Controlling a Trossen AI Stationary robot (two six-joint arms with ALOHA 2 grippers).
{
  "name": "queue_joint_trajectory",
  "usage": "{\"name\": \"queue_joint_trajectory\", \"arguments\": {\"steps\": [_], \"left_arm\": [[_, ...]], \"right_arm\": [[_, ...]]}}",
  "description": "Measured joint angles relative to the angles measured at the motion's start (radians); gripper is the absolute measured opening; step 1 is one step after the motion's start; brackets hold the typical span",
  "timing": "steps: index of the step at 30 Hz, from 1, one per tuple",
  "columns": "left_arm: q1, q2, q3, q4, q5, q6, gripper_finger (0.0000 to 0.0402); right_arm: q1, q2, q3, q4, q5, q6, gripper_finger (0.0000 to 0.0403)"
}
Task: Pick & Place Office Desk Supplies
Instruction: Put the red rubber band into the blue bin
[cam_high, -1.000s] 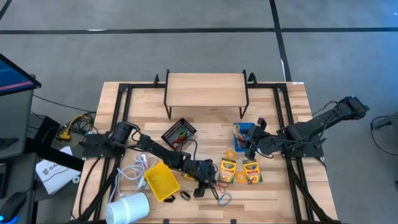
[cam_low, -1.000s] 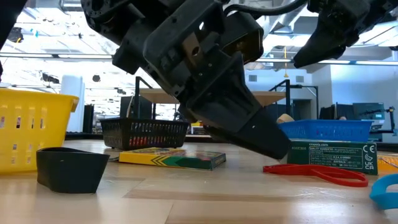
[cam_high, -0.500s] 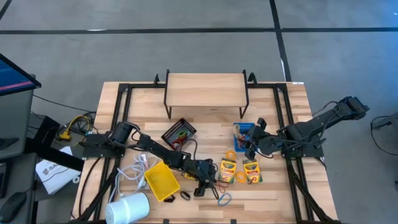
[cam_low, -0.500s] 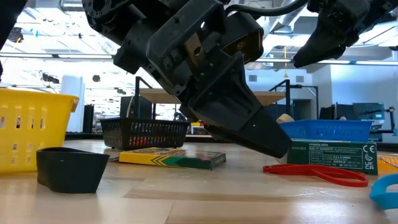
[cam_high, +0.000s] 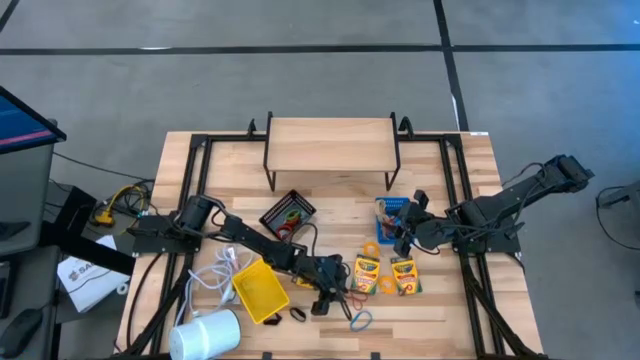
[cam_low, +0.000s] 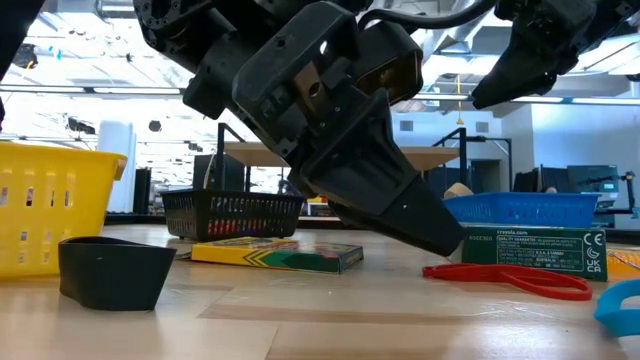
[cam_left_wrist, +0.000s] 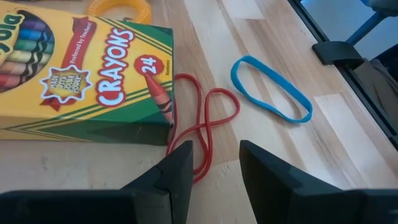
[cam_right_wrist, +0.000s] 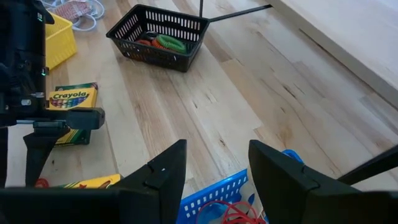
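Left end effector (cam_left_wrist: 214, 165) open, straddling red band (cam_left_wrist: 202, 124).

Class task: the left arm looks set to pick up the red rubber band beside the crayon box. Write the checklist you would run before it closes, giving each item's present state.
1. Left claw open: ok.
2. Red rubber band lined up with the gap between the fingers: ok; its near loop lies just ahead of the tips.
3. Band free of the crayon box: not ok; it lies against the box corner.
4. Blue rubber band clear of the grasp: ok; it lies apart.
5. Tips touching the table: cannot tell.
6. Right claw out of the way: ok; open over the blue bin.
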Motion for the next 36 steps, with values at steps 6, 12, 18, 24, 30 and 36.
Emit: {"name": "queue_joint_trajectory", "arguments": {"steps": [6,12,18,24,30,36], "left_arm": [[0.000,0.000,0.000,-0.006,0.000,0.001,0.0127],[0.000,0.009,0.000,-0.013,0.000,0.001,0.0127],[0.005,0.021,0.002,-0.002,0.003,0.007,0.0127],[0.003,0.021,0.001,-0.001,0.003,0.047,0.0127],[0.003,0.021,0.001,-0.004,0.003,0.056,0.0127],[0.000,0.022,0.001,-0.006,0.004,0.086,0.0127]], "right_arm": [[0.000,0.000,0.000,0.000,-0.003,0.003,0.0170],[0.005,0.000,0.000,0.000,-0.027,0.022,0.0170],[0.012,0.000,0.000,0.003,-0.027,0.021,0.0170],[0.012,0.000,0.000,0.000,-0.026,0.019,0.0170],[0.012,0.000,0.000,0.000,-0.026,0.019,0.0170],[0.012,0.000,0.000,0.000,-0.026,0.019,0.0170]]}}
